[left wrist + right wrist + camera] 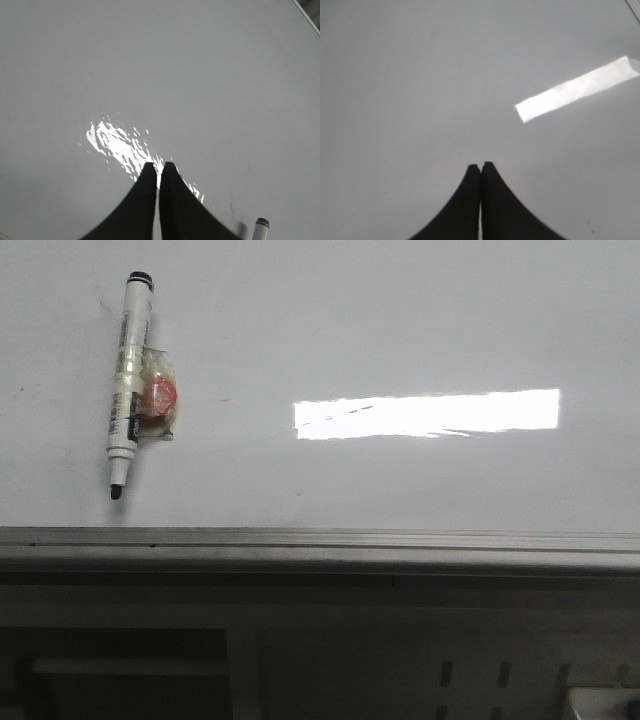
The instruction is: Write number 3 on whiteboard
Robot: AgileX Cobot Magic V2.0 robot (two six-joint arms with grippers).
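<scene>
So far nothing written: whiteboard (pixel 400 320) shows no number 3, only faint specks and a bright glare strip. Marker pen (pixel 128 380), uncapped, tip toward the near rail, lies untouched at the left with a taped pad beside it. Left gripper (pixel 159 167) and right gripper (pixel 480 166) hover empty, jaws together. Pickup and writing both remain

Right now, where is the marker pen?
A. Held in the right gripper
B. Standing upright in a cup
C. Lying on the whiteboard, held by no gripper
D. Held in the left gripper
C. In the front view the marker pen lies flat on the whiteboard with nothing holding it, and both wrist views show the left gripper and the right gripper shut with nothing between the fingers.
</scene>
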